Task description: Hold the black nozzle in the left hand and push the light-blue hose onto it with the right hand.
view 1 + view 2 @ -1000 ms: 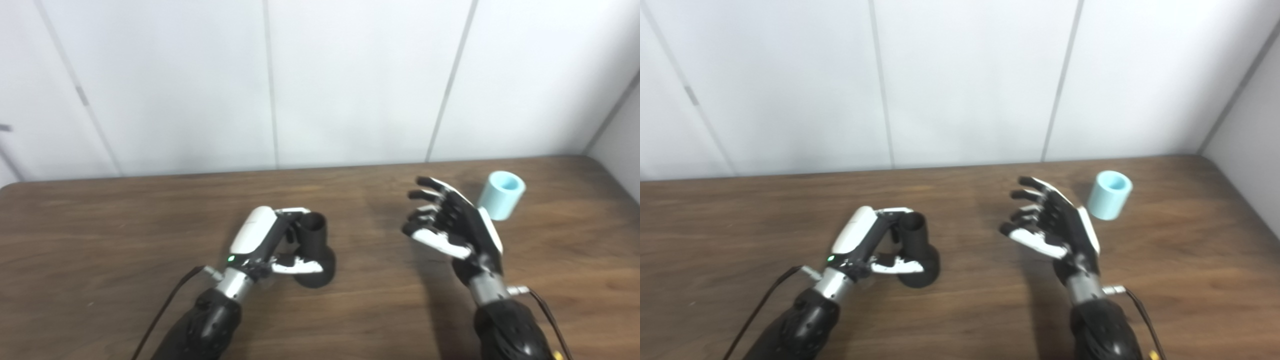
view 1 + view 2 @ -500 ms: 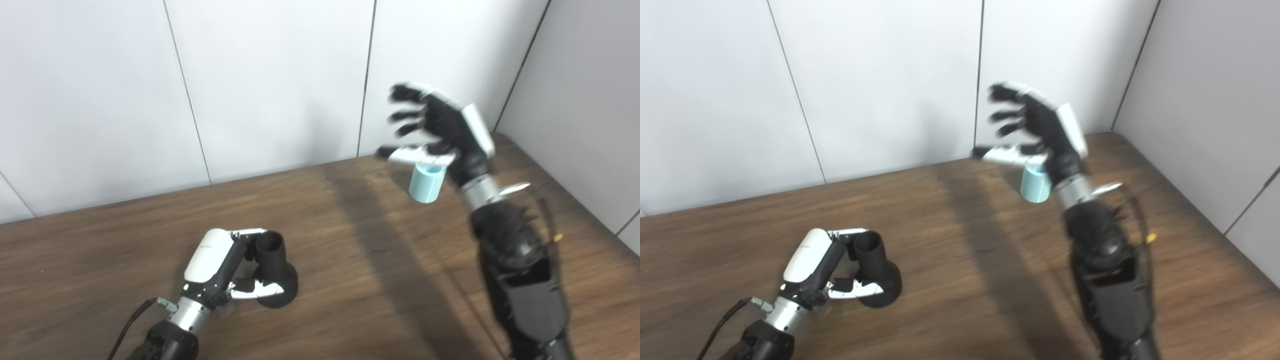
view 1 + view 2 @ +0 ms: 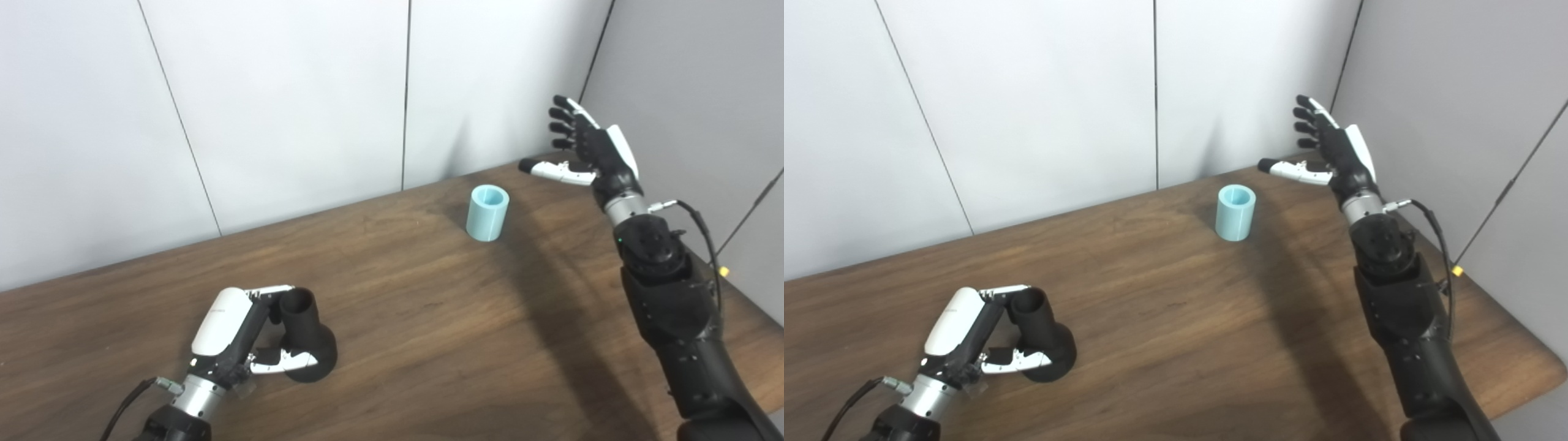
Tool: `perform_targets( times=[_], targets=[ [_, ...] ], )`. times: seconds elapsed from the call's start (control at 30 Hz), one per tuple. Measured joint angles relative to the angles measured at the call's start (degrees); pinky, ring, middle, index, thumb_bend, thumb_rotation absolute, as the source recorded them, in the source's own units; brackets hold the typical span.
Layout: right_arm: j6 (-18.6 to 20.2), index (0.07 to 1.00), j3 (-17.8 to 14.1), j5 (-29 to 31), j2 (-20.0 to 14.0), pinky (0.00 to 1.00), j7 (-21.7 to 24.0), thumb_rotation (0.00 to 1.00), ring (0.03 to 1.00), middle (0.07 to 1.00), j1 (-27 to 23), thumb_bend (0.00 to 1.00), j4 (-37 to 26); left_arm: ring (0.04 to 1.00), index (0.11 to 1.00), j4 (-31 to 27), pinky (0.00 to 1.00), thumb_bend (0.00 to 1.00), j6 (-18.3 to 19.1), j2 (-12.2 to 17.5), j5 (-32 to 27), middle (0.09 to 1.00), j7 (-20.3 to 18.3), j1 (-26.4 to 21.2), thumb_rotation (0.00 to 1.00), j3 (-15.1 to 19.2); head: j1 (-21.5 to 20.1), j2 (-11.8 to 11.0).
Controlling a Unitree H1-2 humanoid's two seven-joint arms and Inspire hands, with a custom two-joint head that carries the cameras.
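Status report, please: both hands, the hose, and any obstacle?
Left hand shut on black nozzle, resting on table. Right hand open, raised beyond light-blue hose. Hose upright, untouched. No obstacle between.

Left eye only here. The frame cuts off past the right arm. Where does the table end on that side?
Observer: The right eye view shows the table's rounded near corner. The right arm comes up just inside it, with bare wood between the arm and the side edge.
Operator: Is the hose clear of the right hand? Depth is hard to judge from my view.
Observer: The right eye view also shows a gap. The hose stands upright on the table, and the open right hand is raised beyond it, nearer the corner of the walls, not touching it.
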Motion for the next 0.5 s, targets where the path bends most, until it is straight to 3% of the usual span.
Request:
perform_targets(
  times=[0.1, 0.17, 0.5],
  targets=[
    [3.66, 1.000, 1.54, 1.15, -2.58, 0.93, 4.35, 0.37, 0.984, 0.999, 0.01, 1.00, 0.36, 0.422, 0.491, 0.00, 0.40, 0.50, 0.00, 0.07, -0.30, 0.468, -0.05, -0.01, 0.00, -0.11, 0.26, 0.26],
    [4.90, 1.000, 1.85, 2.34, -3.34, 0.92, 6.10, 0.36, 0.975, 1.000, 0.03, 1.00, 1.08, 0.415, 0.492, 0.01, 0.39, 0.50, 0.00, 0.22, -0.41, 0.466, 0.04, 0.00, 0.00, -0.22, 0.35, 0.26],
    [6.16, 1.000, 4.51, 3.27, -1.26, 0.99, 7.77, 0.32, 0.999, 1.000, 1.05, 0.94, 4.53, 0.420, 0.489, 0.05, 0.40, 0.50, 0.00, 0.34, -1.00, 0.470, 0.05, -0.12, 0.00, -0.65, 1.05, 0.70]
  ],
)
